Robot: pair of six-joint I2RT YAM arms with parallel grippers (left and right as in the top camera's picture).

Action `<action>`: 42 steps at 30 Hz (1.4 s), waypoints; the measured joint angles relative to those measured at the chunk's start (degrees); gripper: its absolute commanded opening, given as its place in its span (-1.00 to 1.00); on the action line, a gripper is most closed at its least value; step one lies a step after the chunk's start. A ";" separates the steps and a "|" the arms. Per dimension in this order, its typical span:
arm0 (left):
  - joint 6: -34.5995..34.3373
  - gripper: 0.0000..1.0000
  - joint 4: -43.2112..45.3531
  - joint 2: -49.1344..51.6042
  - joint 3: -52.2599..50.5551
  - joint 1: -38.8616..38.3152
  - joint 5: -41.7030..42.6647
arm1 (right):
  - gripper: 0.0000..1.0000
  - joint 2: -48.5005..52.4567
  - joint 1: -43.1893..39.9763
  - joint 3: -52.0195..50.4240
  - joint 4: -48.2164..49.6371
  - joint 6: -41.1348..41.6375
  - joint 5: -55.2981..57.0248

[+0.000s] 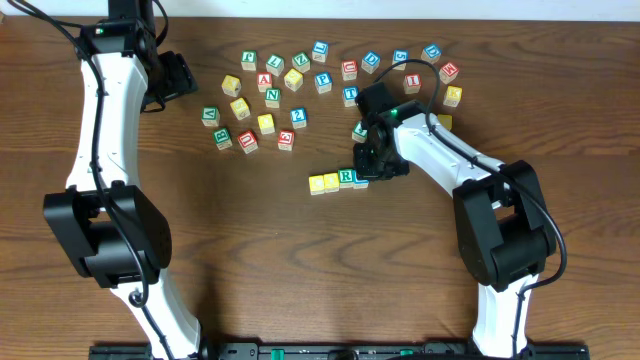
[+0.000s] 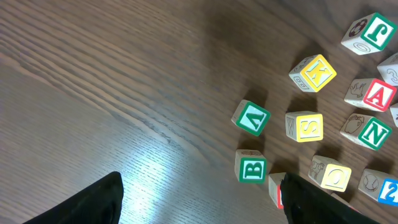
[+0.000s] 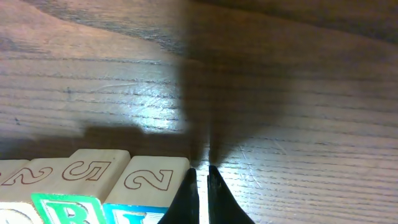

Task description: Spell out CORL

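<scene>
- The right gripper [image 3: 202,179] is pinched tight and holds nothing. Its tips are just beside the L cube [image 3: 149,183].
- The L cube ends a row near the middle of the table [image 1: 250,250], touching the R cube [image 3: 65,210].
- Two yellow cubes [image 1: 331,182] start the row. I cannot read their tops.
- The left gripper [image 2: 199,205] is spread wide and empty, near the far left corner.
- The word looks nearly done; maybe only tidying is left.

This looks like a robotics lab test station. A white-and-black jointed left robot arm [image 1: 100,120] and matching right robot arm [image 1: 450,160] rise from a black mounting rail [image 1: 330,351]. The rail runs along the edge of a dark brown wood-grain bench [image 1: 250,260] strewn with small wooden alphabet cubes [image 1: 265,81].
</scene>
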 measured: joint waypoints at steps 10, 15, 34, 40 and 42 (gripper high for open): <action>0.00 0.60 0.00 0.00 0.00 0.00 0.00 | -0.95 0.00 0.37 -0.02 0.48 -2.49 -0.46; 0.00 0.60 0.00 0.00 0.00 0.00 0.00 | -0.92 0.00 0.74 -0.02 0.83 -4.31 -0.81; 0.02 0.60 0.00 0.00 0.00 0.00 0.00 | -0.64 0.00 1.60 8.90 2.54 -2.60 1.90; 0.00 0.60 0.00 0.00 0.00 0.00 0.00 | -0.64 1.29 6.19 8.90 4.42 0.74 1.99; 0.00 0.61 0.00 0.00 0.00 0.00 0.00 | -0.64 2.86 7.28 8.90 4.15 2.12 2.62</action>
